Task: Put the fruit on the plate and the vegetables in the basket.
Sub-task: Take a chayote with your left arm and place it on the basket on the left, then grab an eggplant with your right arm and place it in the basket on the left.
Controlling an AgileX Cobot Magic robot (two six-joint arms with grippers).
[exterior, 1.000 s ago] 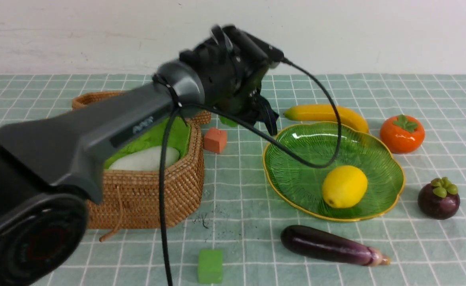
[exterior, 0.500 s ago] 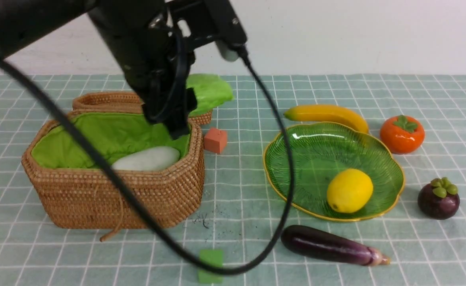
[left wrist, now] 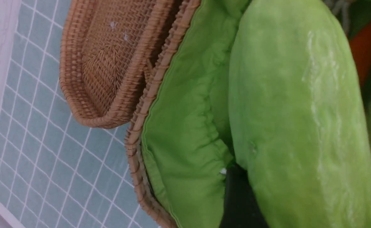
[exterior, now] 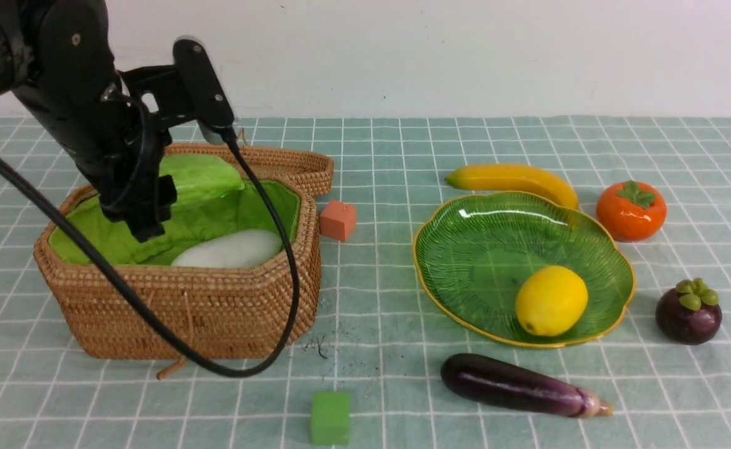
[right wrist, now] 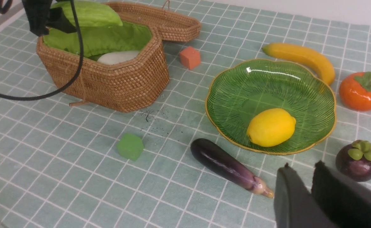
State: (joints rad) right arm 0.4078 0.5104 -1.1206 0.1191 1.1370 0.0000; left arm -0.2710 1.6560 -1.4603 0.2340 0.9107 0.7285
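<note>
The left arm is seen reaching in from the upper left of the front view, its wrist bent downward and a black cable looped below it. The left gripper is pointed down and is clamped across the cucumber, with one dark finger pressed against its side. The right gripper is held high, and its two black fingers are kept nearly together with only a narrow gap, nothing being gripped.

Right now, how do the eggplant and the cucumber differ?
The eggplant is dark purple and lies on the tablecloth; the cucumber is light green and is held by the left gripper over the basket. Both are long vegetables not yet resting in it.
</note>
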